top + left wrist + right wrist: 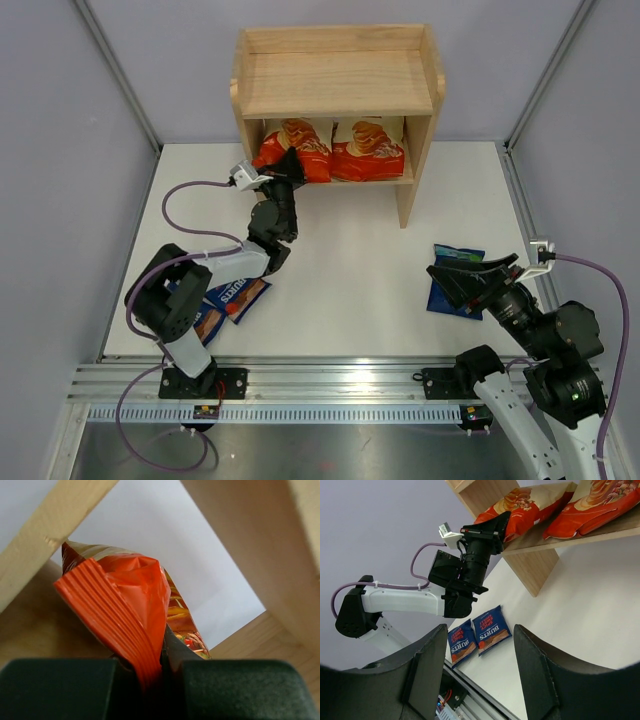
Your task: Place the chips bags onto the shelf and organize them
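Grey-lilac walls close in a white worktop, and at its far edge stands the small two-tier wooden shelf with a raised rim round its top. On the lower tier two cream-and-orange chips bags lie side by side, leaning back: the left-hand bag and the right-hand bag, their edges close to touching in the middle.

The left arm reaches from its base across the worktop to the front of the shelf. The left tool is clamped on the near end of the left-hand bag. From the left wrist you see it plainly: the ribbed orange seal is pinched tight between the two dark fingers, and the rest of the bag rests on the wooden board beyond.

Two small blue Burts bags lie flat on the worktop beside the left arm, both partly covered by the arm from above. They lie edge to edge, well away from the shelf.

Over on the right, near the front edge, a third dark blue bag lies flat. The right tool hangs over it with its fingers spread wide and nothing between them. From above it covers the bag's middle, and it does not touch the bag; the lettering is too hidden to read
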You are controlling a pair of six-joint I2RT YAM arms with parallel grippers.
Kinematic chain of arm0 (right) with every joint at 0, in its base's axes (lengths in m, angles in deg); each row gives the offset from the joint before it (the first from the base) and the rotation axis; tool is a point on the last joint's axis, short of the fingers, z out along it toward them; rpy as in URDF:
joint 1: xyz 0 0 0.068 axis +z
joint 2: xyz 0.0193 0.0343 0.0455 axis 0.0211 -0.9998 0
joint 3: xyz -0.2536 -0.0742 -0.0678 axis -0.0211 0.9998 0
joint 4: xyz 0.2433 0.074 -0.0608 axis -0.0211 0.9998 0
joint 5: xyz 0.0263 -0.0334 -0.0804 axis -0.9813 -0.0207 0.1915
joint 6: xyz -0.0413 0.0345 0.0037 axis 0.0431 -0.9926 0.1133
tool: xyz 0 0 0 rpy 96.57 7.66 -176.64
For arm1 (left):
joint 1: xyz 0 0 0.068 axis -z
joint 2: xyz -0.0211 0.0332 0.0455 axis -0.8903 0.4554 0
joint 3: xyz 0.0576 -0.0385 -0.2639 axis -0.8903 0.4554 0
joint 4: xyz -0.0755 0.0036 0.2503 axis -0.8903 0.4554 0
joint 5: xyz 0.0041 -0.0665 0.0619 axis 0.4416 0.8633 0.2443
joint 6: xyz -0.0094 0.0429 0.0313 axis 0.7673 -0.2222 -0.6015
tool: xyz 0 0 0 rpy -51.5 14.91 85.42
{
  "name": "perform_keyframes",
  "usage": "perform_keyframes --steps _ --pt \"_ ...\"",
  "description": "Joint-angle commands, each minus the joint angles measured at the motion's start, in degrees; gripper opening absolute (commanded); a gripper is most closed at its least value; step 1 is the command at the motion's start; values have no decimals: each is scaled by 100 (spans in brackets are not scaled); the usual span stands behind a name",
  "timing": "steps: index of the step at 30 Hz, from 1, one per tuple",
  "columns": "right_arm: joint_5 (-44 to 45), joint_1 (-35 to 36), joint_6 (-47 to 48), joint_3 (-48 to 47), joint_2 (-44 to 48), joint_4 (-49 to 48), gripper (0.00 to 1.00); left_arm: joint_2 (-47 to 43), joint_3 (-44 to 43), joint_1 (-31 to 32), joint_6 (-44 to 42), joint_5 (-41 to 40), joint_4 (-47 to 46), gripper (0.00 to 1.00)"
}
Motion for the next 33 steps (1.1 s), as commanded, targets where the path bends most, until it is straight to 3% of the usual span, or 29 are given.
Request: perform_keyframes --steps 1,18,26,33 --pt "-120 52 91 -46 -102 -276 63 80 -338 -60 -251 -111 -2386 2" --pt "-191 60 3 -73 -94 -223 62 -16 242 599 -172 56 -2386 0" --pt "-217 69 -49 33 -85 -319 62 -69 382 344 -49 -76 -2386 1" --pt "-217 52 -67 138 -129 -416 62 54 58 335 -444 -295 -2386 1"
